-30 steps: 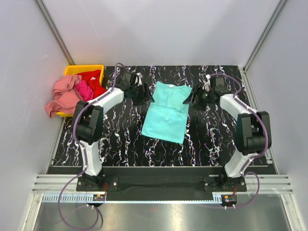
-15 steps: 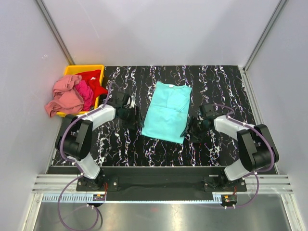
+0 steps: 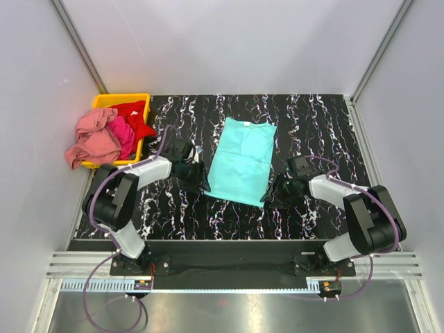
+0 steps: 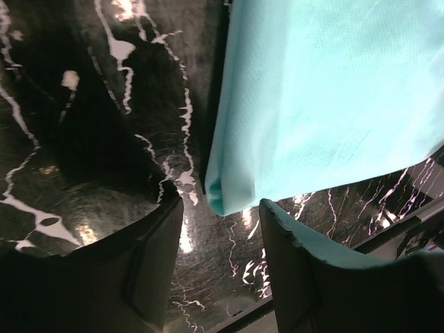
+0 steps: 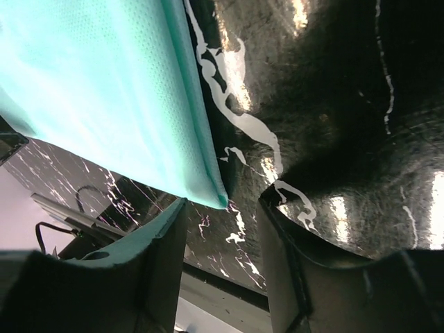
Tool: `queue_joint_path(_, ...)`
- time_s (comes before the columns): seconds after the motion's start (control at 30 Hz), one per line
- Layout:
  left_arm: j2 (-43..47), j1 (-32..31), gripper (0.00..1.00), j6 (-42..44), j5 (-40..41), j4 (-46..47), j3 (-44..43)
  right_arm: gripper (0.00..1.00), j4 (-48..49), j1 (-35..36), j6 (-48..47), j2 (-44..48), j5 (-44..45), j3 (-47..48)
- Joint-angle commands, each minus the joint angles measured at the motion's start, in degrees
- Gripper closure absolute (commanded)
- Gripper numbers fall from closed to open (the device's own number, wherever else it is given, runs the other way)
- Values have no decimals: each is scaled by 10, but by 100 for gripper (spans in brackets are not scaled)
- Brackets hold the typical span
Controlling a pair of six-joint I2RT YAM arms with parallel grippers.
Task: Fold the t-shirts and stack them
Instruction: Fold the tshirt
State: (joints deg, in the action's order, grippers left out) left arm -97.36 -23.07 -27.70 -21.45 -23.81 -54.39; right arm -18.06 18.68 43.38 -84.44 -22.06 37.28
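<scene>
- Teal cloth is laid flat in the middle of the black, white-veined table [image 3: 312,125]. This is the teal shirt [image 3: 241,161], drawn into a long panel with its collar towards the far edge and its hem towards the arms.
- The left gripper [image 4: 222,208] is held low at the shirt's near left corner. Its jaws are spread, and in the left wrist view the doubled corner of cloth lies just ahead of the gap and is not pinched.
- Its fingers [image 4: 156,257] are seen on either side of that corner, one over bare table and the other just short of the hem.
- The right gripper [image 5: 224,201] is held low at the near right corner. Its jaws are likewise apart and nothing is gripped. In the right wrist view the pointed corner of cloth ends just ahead of the gap.
- Whether any fingertip touches the table cannot be told.
- In the top view both forearms are angled inward, so that the two grippers face each other across the hem.
- The yellow bin [image 3: 121,98] is set at the far left corner of the table, well apart from the teal shirt.
- The red shirt [image 3: 135,114] is bunched inside the bin, with the magenta shirt [image 3: 121,130] touching it on the left.
- The pink shirt [image 3: 90,135] is draped over the bin's left rim and hangs partly outside it.
- All three of these shirts are crumpled and unfolded, and no stack is seen on the table.
</scene>
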Motion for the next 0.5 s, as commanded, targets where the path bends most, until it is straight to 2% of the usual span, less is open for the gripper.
queue_joint_path(0.0,-7,-7,47,-3,6,21,8,50,25,14,14,-3,9,-12)
queue_joint_path(0.13,-10,-9,54,-5,15,23,10,55,37,31,23,-26,19,-19)
queue_joint_path(0.17,-12,-9,58,-5,17,22,10,56,36,33,24,-30,22,-19)
queue_joint_path(0.2,-15,-9,68,-4,17,20,9,58,34,34,24,-34,28,-20)
queue_joint_path(0.27,-18,-9,76,-4,20,15,6,66,22,36,24,-33,37,-24)
queue_joint_path(0.3,-17,-10,85,-5,21,13,6,70,13,36,22,-30,47,-23)
queue_joint_path(0.33,-14,-11,90,-4,25,4,7,78,2,36,18,-19,55,-21)
queue_joint_path(0.37,-12,-12,96,-11,42,-4,7,90,-17,36,16,-13,65,-20)
queue_joint_path(0.43,2,-15,100,-21,55,-19,16,100,-29,36,4,7,81,-19)
queue_joint_path(0.47,11,-18,100,-35,58,-20,24,100,-35,36,-2,11,74,-19)
